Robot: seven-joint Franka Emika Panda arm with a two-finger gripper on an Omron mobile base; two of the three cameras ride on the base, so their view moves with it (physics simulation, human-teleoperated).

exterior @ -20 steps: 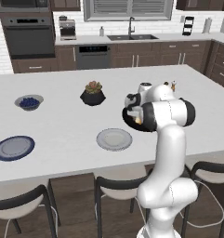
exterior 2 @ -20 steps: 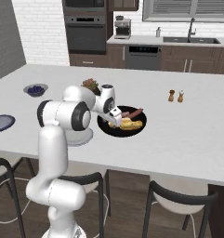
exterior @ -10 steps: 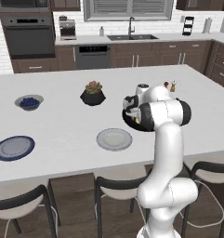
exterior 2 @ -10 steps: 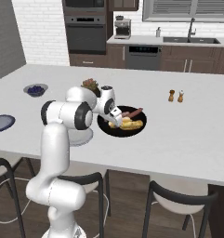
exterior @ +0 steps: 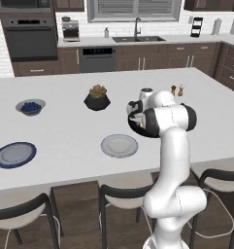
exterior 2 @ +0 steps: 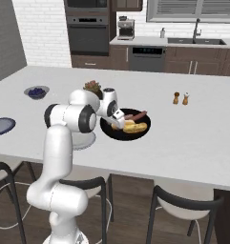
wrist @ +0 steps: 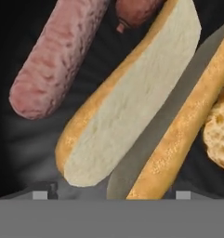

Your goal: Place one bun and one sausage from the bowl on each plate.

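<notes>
On the worktop (exterior: 65, 131), going left to right, a blue-rimmed plate (exterior: 14, 154), a pale grey plate (exterior: 119, 145) and the black bowl (exterior 2: 109, 130) are seen. The claw (exterior 2: 118, 117) is lowered into the bowl just over a bun (wrist: 127, 93), a sausage (wrist: 57, 56) lying beside it. The claw is open.

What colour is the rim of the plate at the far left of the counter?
Dark blue, around a grey centre; the plate shows best in the left base view.
</notes>
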